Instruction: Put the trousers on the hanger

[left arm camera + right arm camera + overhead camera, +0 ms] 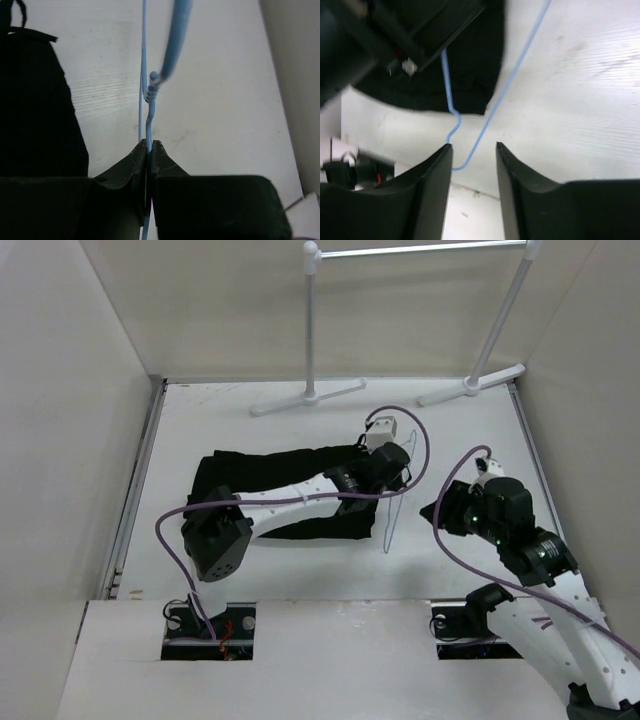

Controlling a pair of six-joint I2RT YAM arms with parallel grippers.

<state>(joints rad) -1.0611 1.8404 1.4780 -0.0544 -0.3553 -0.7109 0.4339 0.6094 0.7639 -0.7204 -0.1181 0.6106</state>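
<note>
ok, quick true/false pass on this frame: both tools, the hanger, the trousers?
1. The left tool is shut on the hanger wire. True.
2. The right tool is clamped on the hanger. False: its fingers stand open, and a corner of the hanger sits by them ungripped.
3. The trousers are draped over the hanger. False: they lie on the table, with the hanger off their right end.
4. The left arm reaches across the trousers to get to the hanger. True.
</note>
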